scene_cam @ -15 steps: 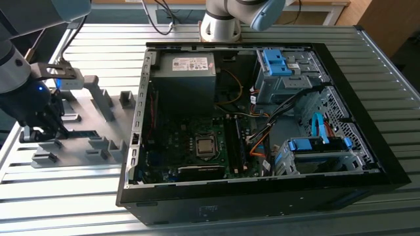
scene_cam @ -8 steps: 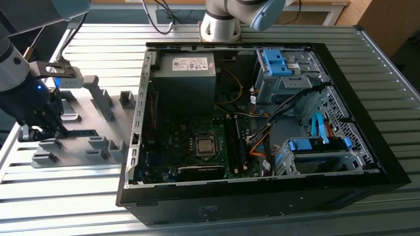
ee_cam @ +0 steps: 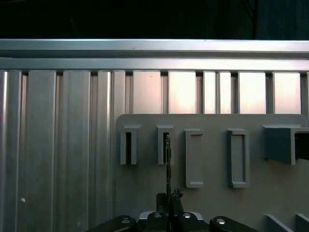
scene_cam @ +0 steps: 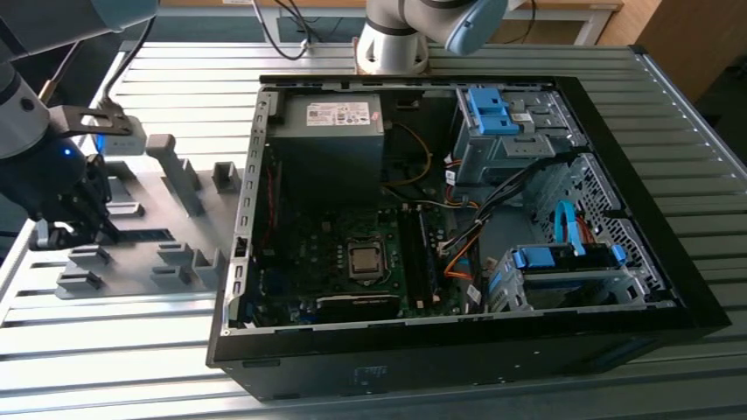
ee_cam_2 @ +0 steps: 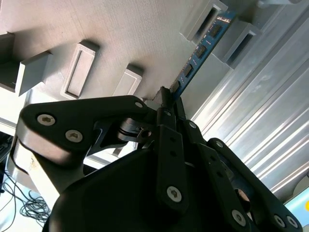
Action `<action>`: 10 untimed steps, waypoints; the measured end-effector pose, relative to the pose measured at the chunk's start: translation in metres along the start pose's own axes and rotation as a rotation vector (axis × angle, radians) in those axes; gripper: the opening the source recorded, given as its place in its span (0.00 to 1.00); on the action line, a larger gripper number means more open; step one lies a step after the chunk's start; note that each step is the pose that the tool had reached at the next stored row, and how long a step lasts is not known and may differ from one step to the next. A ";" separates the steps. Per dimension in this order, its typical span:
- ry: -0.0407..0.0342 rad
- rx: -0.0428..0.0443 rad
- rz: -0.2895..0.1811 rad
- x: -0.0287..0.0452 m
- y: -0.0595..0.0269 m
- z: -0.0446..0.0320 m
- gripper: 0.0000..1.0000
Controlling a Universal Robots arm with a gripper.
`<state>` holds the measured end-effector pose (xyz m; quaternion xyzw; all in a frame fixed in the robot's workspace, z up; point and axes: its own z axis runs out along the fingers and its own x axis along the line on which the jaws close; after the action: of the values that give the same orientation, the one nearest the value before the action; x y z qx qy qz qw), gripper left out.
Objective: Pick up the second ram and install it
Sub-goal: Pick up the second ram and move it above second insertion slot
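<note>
Two dark fingers (ee_cam_2: 173, 133) of the hand (ee_cam_2: 167, 99) are being pressed together on the near end of the second ram (ee_cam_2: 200, 48), so the stick is being gripped across its flat faces, which is judged to be sparing the contact edge. In the first wrist view the ram (ee_cam: 167, 159) is being seen edge-on as a thin dark line running from the hand (ee_cam: 169, 199) to a slotted block of the grey fixture tray (ee_cam: 145, 188). Its far end is being held above that slot, clear of it. The upright blocks are judged to be presenting each stick on edge for such a grip. The gripped stretch of the ram is being hidden by the hand's own linkage, and whether a label sits at either end cannot be told. In the exterior view the hand (scene_cam: 94, 229) is being held low over the tray (scene_cam: 175, 271) on the slatted metal table (scene_cam: 117, 350), at that view's left. It is well apart from the open computer case (scene_cam: 408, 376), which is lying on its side, presumably so that the motherboard (scene_cam: 303, 254) is being offered from above. The memory slots are being crowded by cables and are hard to make out, and beyond the case the arm's upper links are being cut off by the picture's edge.
</note>
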<state>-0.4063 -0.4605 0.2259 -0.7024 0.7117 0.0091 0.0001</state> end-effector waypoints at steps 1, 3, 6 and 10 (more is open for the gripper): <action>0.0000 0.0000 0.000 0.0000 0.0000 -0.0006 0.14; 0.0001 -0.0001 0.000 0.0000 0.0000 -0.0017 0.14; 0.0000 0.0000 0.000 -0.0001 0.0000 -0.0033 0.14; 0.0001 -0.0001 0.000 -0.0001 0.0001 -0.0055 0.14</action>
<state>-0.4063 -0.4605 0.2314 -0.7024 0.7117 0.0091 0.0000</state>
